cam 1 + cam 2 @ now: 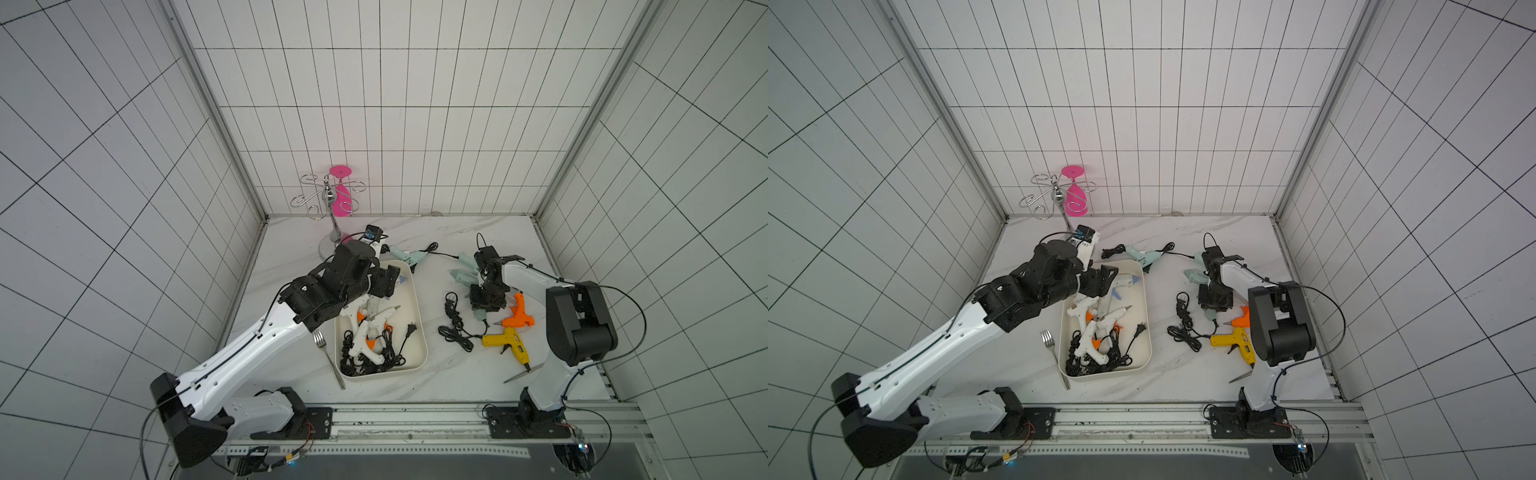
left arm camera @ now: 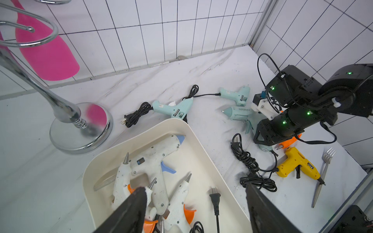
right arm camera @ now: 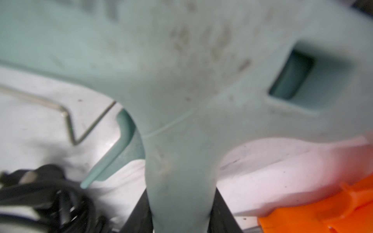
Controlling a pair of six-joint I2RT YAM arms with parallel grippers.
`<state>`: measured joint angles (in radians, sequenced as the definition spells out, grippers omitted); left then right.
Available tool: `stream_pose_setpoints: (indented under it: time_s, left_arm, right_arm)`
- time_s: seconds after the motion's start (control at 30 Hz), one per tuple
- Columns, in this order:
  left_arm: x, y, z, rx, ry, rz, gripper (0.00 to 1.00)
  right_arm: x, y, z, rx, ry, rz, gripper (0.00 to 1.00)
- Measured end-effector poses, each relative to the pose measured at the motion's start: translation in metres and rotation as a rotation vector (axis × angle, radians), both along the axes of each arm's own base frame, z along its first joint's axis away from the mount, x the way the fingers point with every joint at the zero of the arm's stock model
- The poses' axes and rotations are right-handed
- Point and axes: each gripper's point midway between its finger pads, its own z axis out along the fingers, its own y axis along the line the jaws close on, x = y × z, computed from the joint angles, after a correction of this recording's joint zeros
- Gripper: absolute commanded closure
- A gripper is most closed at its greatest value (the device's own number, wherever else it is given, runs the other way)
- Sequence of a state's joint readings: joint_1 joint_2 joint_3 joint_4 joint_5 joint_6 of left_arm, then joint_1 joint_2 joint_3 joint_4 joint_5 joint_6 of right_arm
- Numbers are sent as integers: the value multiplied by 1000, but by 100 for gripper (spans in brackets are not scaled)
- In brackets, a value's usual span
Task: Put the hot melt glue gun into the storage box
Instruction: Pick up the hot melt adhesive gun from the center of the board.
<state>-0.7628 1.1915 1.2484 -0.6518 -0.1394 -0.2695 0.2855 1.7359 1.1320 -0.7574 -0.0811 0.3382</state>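
Note:
The storage box is a cream tray at the table's middle, and it holds several white glue guns with their black cords. My left gripper hovers open over the box's far end with nothing between its fingers. To the right of the box, my right gripper is shut on the handle of a mint-green hot melt glue gun. Whether that gun is off the table I cannot tell.
Two more mint glue guns lie behind the box. An orange gun, a yellow gun and a cord bundle crowd the right gripper. A fork lies left of the box. A chrome rack with a pink glass stands at the back.

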Motion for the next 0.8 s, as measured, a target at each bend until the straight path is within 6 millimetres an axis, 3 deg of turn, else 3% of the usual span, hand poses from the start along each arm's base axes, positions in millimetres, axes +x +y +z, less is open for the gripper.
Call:
stream_pose_setpoints:
  time_s: [0.2, 0.4, 0.6, 0.8]
  left_arm:
    - [10, -1, 10, -114, -96, -36, 16]
    - [25, -18, 40, -224, -208, -122, 16]
    - [40, -54, 31, -279, -222, -256, 15]
    - [47, -79, 39, -352, -282, -358, 14]
  right_arm:
    - [9, 16, 81, 265, -165, -37, 88]
    - [11, 61, 153, 570, -228, 44, 88]
    - [-9, 94, 202, 819, -208, 143, 88]
    - [-35, 125, 240, 1016, -182, 271, 88]
